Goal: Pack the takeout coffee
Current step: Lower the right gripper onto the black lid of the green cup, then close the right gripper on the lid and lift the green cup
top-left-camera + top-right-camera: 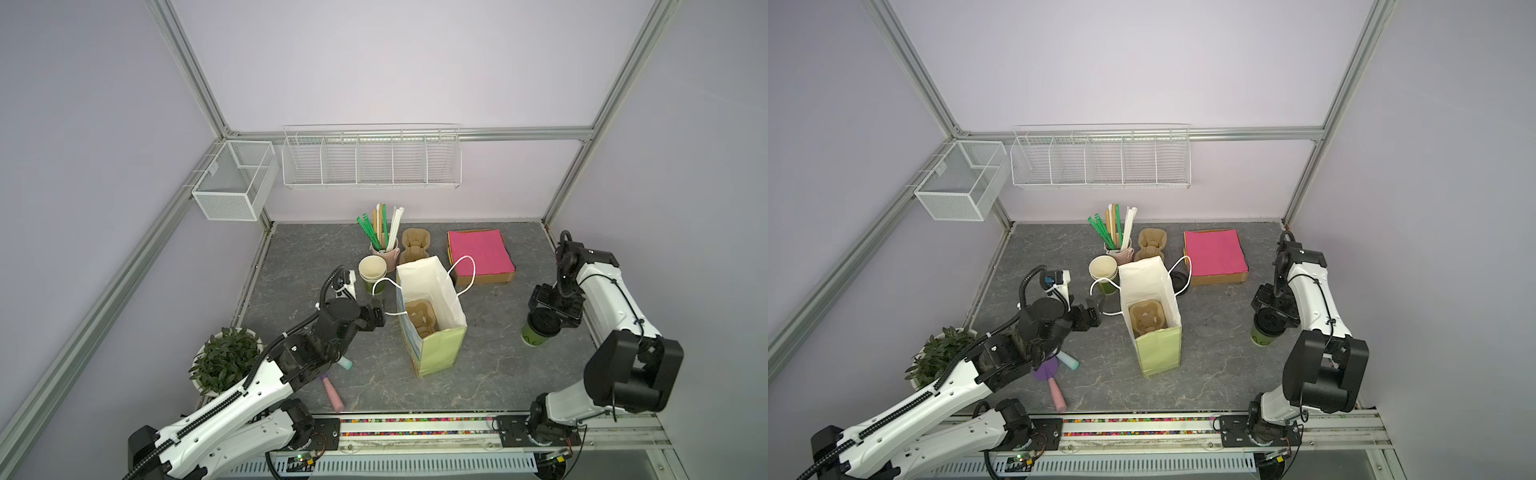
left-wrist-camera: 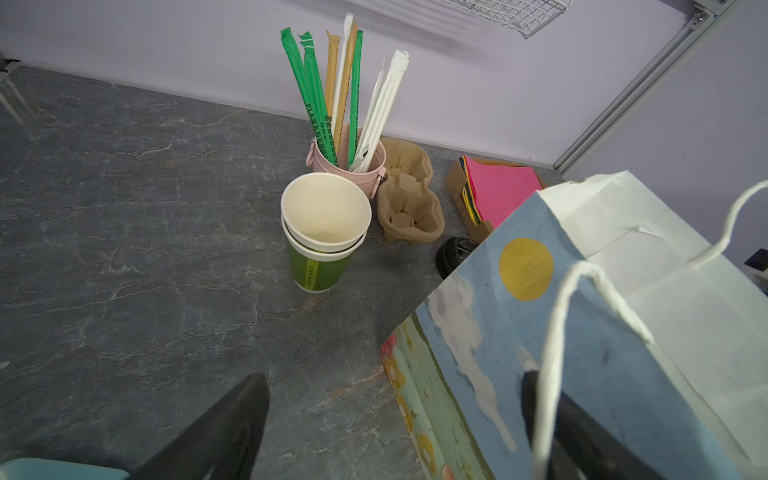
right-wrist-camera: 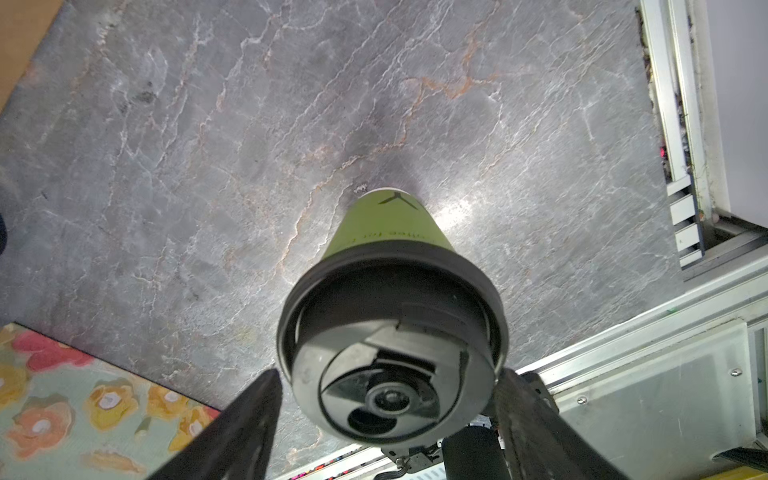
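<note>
The worktop [image 1: 316, 257] in front of me is a grey slab veined like marble. A paper bag [image 1: 436, 345] stands upright near its middle, mouth open. Behind the bag stand a stack of lidless green cups [image 1: 372, 270], a pink pot [image 1: 384, 255] full of wrapped straws [image 1: 380, 228], a pulp cup carrier [image 1: 415, 245] and a black lid [image 1: 1179, 280]. Further to my right a cardboard tray [image 1: 486, 277] holds pink napkins [image 1: 480, 253]. The takeout coffee [image 1: 538, 328] stands upright on my right, well apart from the bag. On my left lie a pink stick [image 1: 333, 392], a teal piece [image 1: 345, 363] and a purple piece [image 1: 1045, 369].
</note>
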